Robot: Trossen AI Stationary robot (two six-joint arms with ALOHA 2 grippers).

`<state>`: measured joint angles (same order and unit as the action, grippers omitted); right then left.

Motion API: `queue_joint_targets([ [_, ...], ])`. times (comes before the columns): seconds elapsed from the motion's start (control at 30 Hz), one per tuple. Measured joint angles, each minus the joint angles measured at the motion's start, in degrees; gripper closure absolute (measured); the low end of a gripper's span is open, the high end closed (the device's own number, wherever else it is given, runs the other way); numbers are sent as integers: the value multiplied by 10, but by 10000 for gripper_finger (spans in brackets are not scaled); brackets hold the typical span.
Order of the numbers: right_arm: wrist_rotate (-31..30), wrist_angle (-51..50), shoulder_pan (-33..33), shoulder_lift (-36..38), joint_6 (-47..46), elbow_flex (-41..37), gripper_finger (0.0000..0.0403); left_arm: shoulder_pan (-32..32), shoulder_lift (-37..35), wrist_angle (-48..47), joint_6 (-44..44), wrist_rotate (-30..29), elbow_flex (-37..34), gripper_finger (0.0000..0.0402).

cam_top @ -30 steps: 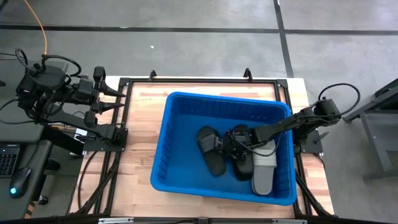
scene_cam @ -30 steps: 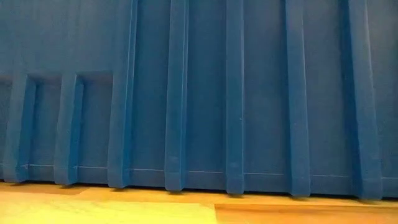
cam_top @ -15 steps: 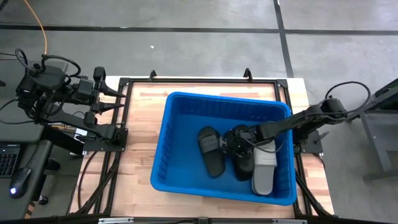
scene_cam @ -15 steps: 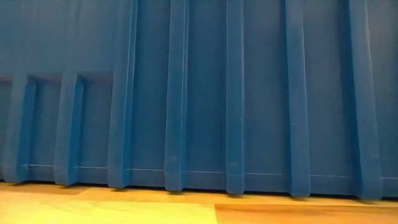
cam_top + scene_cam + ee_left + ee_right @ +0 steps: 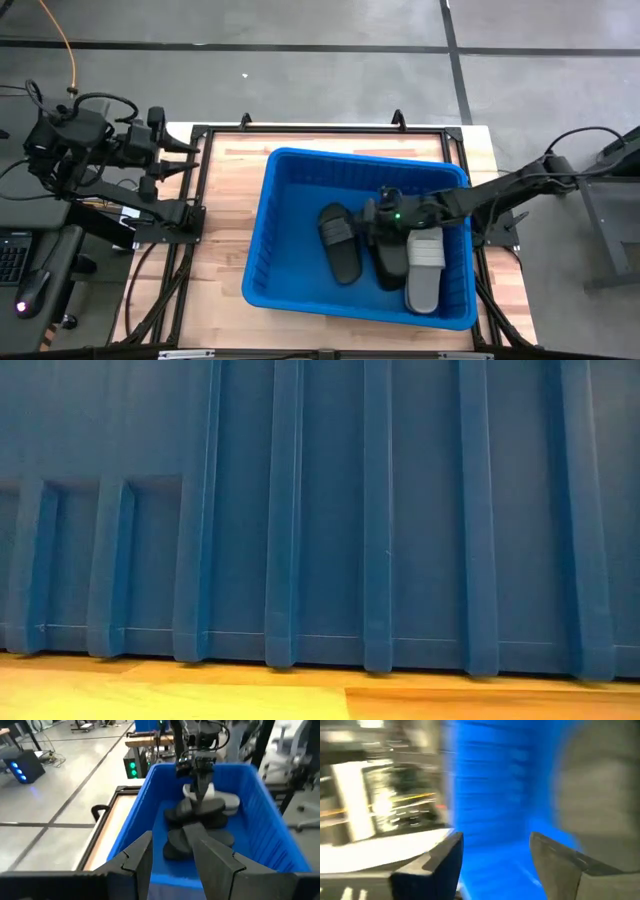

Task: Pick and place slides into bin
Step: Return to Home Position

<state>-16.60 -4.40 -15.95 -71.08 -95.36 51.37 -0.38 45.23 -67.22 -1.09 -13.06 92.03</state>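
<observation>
Bin: the blue bin (image 5: 352,153) sits right of centre in the high view, on the wooden table (image 5: 225,230). Its ribbed wall (image 5: 320,510) fills the low view above a strip of tabletop (image 5: 200,700).
Slides: three lie side by side on the bin floor, in the lower right part of the tub. They are a black slide (image 5: 340,243) on the left, a second black slide (image 5: 390,262) in the middle, and a light grey slide (image 5: 424,270) against the right wall.
Right gripper: the right gripper (image 5: 371,213) reaches in over the bin's right rim and hangs at the upper end of the middle black slide.
Right fingers: they stand apart in the right wrist view (image 5: 495,857), with only blurred blue wall between them. No slide is gripped, and contact with the sandals below cannot be judged.
Left gripper: the left gripper (image 5: 183,158) is at the table's left edge, well apart from the bin.
Left fingers: they are spread (image 5: 172,855), and the slides show beyond the gap, inside the tub.
</observation>
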Motion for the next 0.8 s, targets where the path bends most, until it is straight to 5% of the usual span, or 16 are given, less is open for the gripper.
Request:
queue_joint_targets([
  [0.17, -74, 210, -25, 12, 243, 0, 185, 0, 1, 83, -16, 55, -7, 272],
  [0.37, -28, 443, -13, -19, 444, -7, 186, -1, 1, 362, -47, 235, -134, 272],
  [0.7, 106, 909, -1, -34, 584, -189, 185, 0, -105, 563, 11, 227, -378, 272],
  [0.8, 131, 933, -2, -13, 590, -234, 185, 0, -153, 617, 13, 229, -438, 272],
])
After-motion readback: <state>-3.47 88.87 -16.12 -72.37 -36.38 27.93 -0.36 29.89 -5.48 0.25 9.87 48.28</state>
